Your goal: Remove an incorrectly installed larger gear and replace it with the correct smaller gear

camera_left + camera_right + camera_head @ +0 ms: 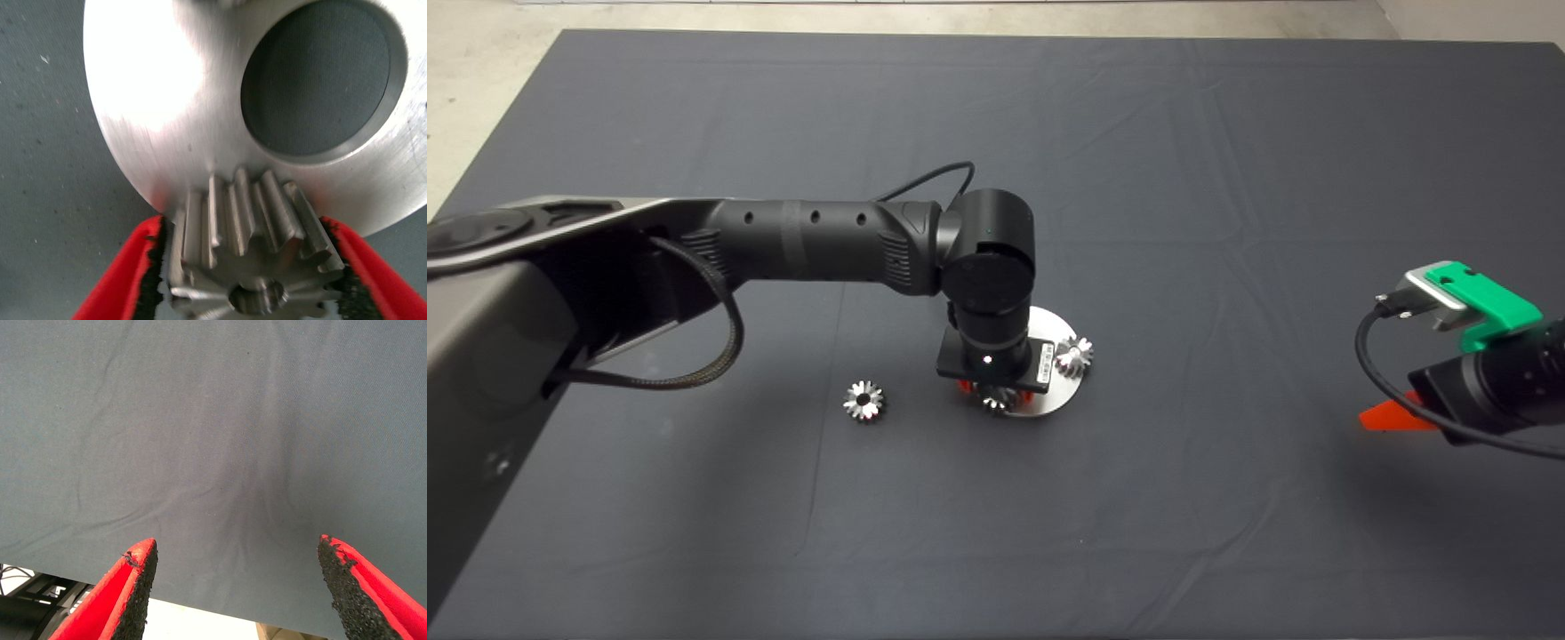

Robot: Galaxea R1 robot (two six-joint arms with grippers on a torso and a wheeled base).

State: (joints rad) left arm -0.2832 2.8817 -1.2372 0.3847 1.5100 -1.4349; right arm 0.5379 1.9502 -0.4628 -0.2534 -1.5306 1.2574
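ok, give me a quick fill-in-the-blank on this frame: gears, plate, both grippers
1. The left gripper has its red fingers shut on a ____ at the round metal plate.
2. The plate's large round hole shows the dark ____ through it.
3. One loose gear lies on the mat to the plate's ____ in the head view.
4. The right gripper is open and holds ____.

Missing words: gear; mat; left; nothing
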